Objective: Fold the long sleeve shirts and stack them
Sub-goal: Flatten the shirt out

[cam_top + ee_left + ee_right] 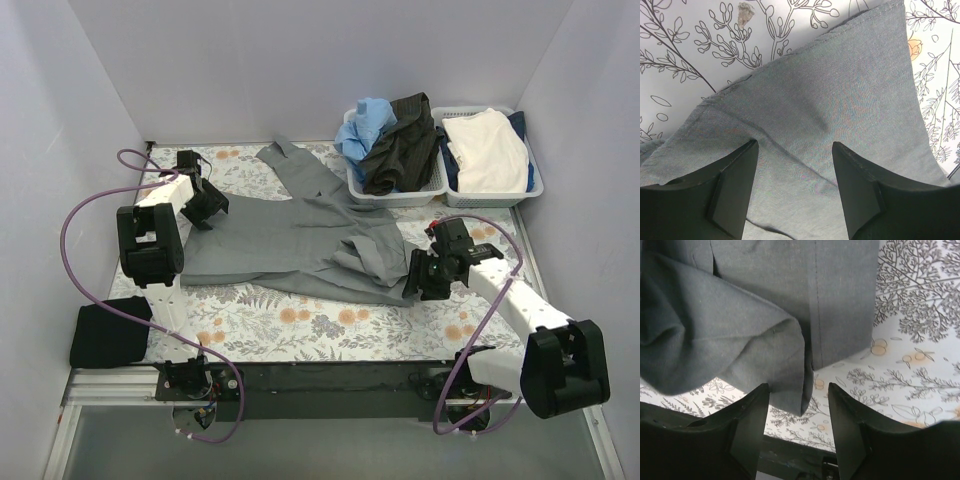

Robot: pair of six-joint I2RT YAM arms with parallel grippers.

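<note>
Across the middle of the flower-printed table (300,320), the soft mid-grey shirt (290,245) is lying rumpled. The left gripper (795,145) is hovering wide over its smooth woven left end; the right gripper (798,386) is gaping too, a pointed corner of cloth at its fingertips.

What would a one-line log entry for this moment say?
grey shirt: spread rumpled on table | left end effector: open over shirt | right end effector: open at shirt's edge
</note>
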